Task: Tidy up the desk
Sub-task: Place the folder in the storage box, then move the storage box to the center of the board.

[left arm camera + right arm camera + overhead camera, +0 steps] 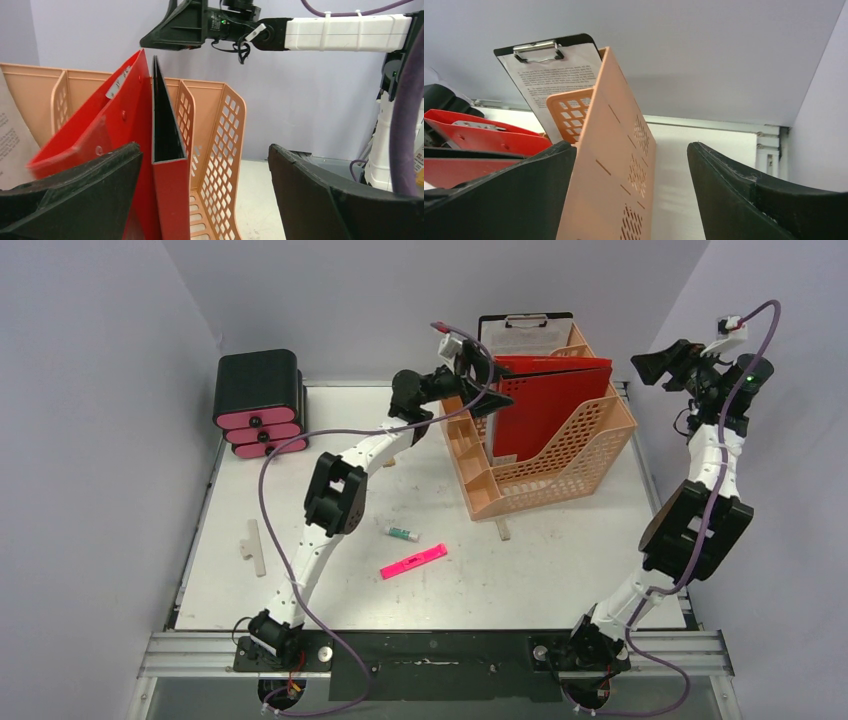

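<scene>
- Left gripper [204, 145] hangs over the left side of the orange file rack [560, 468], its two fingers spread wide and clamped on nothing.
- From its wrist camera, the red folders [120, 120] stand in the rack just past the left finger, and the spine of one sits in the gap between the fingers (whether a finger touches a folder cannot be told).
- The right gripper [630, 145] is raised near the rack's far right corner, jaws likewise well apart and holding nothing. The rack's perforated end wall rises between its fingers in its own view.
- A clipboard [549, 65] with a printed sheet under a metal clip stands at the back of the rack, behind the folders.
- The desk [570, 575], white and scuffed, fills the middle of the overhead view, with the rack on its far right part.
- A black drawer box [258, 388] with pink drawers sits at the desk's far left corner.
- Loose on the desk near the middle lie a pink highlighter [413, 561] and, just beyond it, a small green-and-white tube [402, 533].
- Pale sticks [255, 545] lie near the left edge, well apart from the rack.
</scene>
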Action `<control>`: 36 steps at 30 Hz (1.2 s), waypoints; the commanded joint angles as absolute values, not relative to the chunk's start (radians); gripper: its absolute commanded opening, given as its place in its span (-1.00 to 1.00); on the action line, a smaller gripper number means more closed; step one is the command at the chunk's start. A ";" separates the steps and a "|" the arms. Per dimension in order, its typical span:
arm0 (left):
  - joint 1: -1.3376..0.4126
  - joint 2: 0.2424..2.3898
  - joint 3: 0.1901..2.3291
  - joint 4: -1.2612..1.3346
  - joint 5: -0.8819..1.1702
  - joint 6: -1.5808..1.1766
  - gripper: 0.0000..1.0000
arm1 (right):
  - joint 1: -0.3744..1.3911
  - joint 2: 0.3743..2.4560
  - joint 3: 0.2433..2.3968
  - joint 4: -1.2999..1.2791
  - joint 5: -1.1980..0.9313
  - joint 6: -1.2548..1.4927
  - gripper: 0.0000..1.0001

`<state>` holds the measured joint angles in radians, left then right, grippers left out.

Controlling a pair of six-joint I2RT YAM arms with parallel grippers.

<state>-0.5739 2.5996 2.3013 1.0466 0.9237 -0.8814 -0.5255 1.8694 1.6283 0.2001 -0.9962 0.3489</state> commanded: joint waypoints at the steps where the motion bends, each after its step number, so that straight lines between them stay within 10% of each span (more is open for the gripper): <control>1: -0.528 2.441 2.291 1.025 0.947 -0.859 0.93 | -0.536 1.707 1.606 0.216 -0.991 0.248 0.70; 15: -0.328 1.952 1.800 0.571 1.094 -0.559 0.92 | -0.448 1.491 1.577 -0.481 -0.735 -0.268 0.69; 23: -0.256 1.564 1.444 -0.191 0.783 0.172 0.93 | -0.376 1.530 1.597 -0.576 -0.567 -0.322 0.61; 36: -0.077 1.087 0.888 -0.196 0.626 0.372 0.93 | -0.368 1.728 1.736 -0.675 -0.554 -0.344 0.21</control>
